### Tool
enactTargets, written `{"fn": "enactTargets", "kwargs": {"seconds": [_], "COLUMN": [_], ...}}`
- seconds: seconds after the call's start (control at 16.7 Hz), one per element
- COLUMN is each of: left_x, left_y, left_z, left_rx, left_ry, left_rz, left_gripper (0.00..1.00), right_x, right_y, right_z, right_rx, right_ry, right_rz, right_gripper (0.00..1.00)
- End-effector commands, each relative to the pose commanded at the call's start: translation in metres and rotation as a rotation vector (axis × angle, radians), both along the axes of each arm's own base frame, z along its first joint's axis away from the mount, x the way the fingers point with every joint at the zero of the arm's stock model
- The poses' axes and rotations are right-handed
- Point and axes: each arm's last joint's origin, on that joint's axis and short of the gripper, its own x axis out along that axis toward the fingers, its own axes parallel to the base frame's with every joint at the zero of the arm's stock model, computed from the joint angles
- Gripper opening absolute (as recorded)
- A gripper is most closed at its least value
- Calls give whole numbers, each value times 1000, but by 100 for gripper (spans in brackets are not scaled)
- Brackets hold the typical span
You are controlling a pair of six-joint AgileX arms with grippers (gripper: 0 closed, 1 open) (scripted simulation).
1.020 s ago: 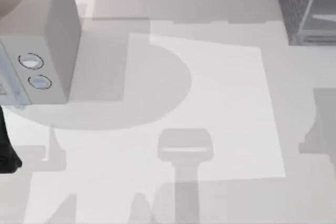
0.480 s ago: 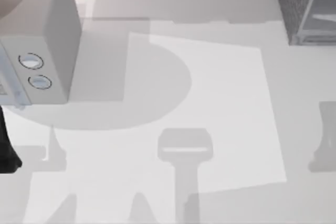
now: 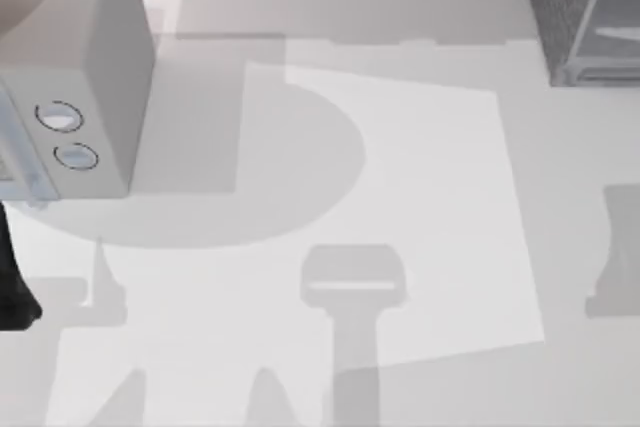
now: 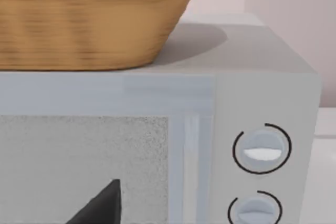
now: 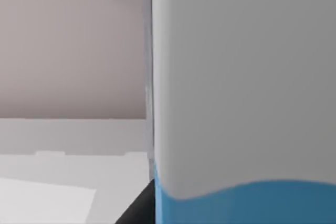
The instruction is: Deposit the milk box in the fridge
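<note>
1. Since a second ago, the grey shadow at the table's (image 3: 420, 147) right edge has shifted along that edge in the top view; the microwave-like light grey box with two round dials (image 3: 90, 97) and the fridge, a dark grey speckled cabinet with a paler frame (image 3: 580, 17), have stayed put.
2. Very close in the right wrist view is the milk box, a carton with a white upper part and a bright blue body (image 5: 241, 98), which suggests the right arm is carrying it, though its grip is cut off and I cannot tell the jaws' state.
3. Judged step: transport toward the fridge at the top view's far right corner. Next comes lining up with its opening.
4. Parked by the dial box, the left arm sees a woven tan basket (image 4: 89, 19) on top of it; its fingers' state is unclear.
</note>
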Motion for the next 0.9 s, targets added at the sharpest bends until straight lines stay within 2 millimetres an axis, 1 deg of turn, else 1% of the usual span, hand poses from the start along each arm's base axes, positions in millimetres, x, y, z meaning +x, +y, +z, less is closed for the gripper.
{"fn": "enactTargets", "kwargs": {"seconds": [0.18, 0.3, 0.42, 0.54, 0.66, 0.72, 0.78, 0.9], "left_x": [0, 0, 0, 0, 0, 0, 0, 0], "left_y": [0, 0, 0, 0, 0, 0, 0, 0], "left_z": [0, 0, 0, 0, 0, 0, 0, 0], "left_rx": [0, 0, 0, 0, 0, 0, 0, 0], "left_ry": [0, 0, 0, 0, 0, 0, 0, 0], "left_rz": [0, 0, 0, 0, 0, 0, 0, 0], "left_gripper": [100, 100, 100, 100, 100, 100, 100, 100], "right_x": [13, 29, 54, 86, 123, 143, 163, 201], "right_y": [-2, -5, -9, -16, -26, -32, -38, -52], "right_z": [26, 45, 62, 74, 77, 75, 70, 52], "right_rx": [-3, -6, -8, -10, -11, -11, -10, -8], "right_ry": [-18, -27, -31, -32, -28, -24, -20, -9], "right_rz": [4, 4, 1, -3, -7, -8, -10, -12], "right_gripper": [0, 0, 0, 0, 0, 0, 0, 0]}}
